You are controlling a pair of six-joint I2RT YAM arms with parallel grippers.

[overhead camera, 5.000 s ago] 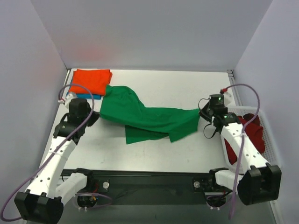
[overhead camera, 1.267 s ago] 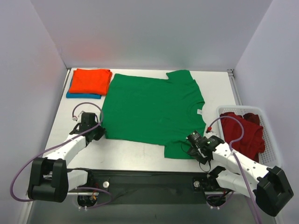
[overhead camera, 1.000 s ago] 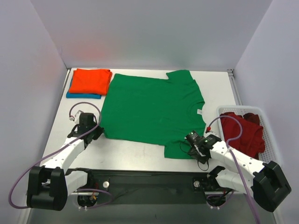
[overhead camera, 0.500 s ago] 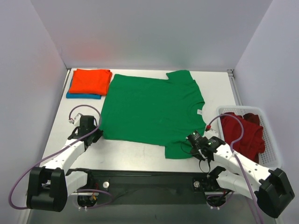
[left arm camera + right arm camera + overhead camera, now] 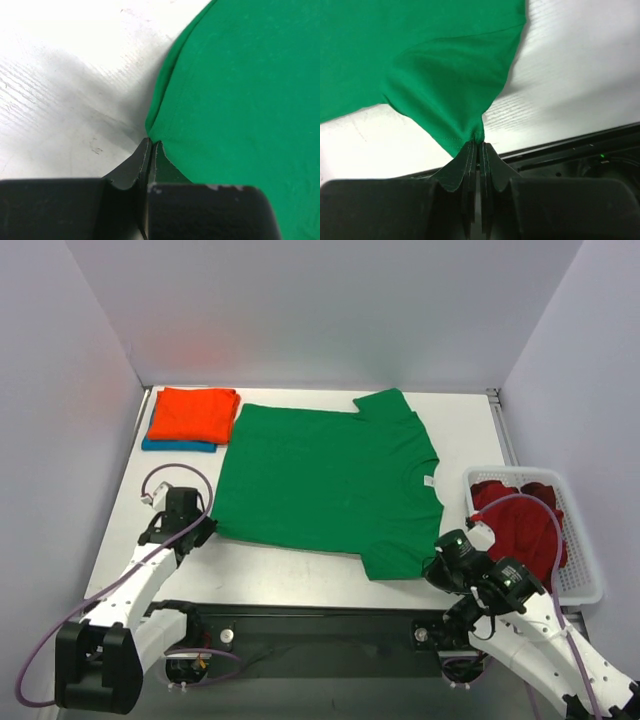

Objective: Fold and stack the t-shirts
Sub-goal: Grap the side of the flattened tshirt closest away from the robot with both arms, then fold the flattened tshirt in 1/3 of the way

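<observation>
The bright green t-shirt (image 5: 325, 480) lies spread flat in the middle of the table. My left gripper (image 5: 200, 527) is shut on its near left hem corner (image 5: 155, 137), low at the table. My right gripper (image 5: 437, 565) is shut on the near right sleeve (image 5: 455, 85), pinching a bunch of cloth lifted a little off the table near the front edge. A folded orange t-shirt (image 5: 193, 413) lies on a folded teal-blue one (image 5: 178, 445) at the back left. Dark red t-shirts (image 5: 520, 525) lie crumpled in the basket at right.
A white plastic basket (image 5: 580, 570) stands at the right edge. The black front rail (image 5: 320, 625) runs along the table's near edge, also in the right wrist view (image 5: 570, 150). Grey walls close in the left, back and right sides.
The green shirt went from a bunched strip to spread flat. In the last second my right gripper has pulled the near sleeve to the right and my left gripper has drawn the hem corner slightly back.
</observation>
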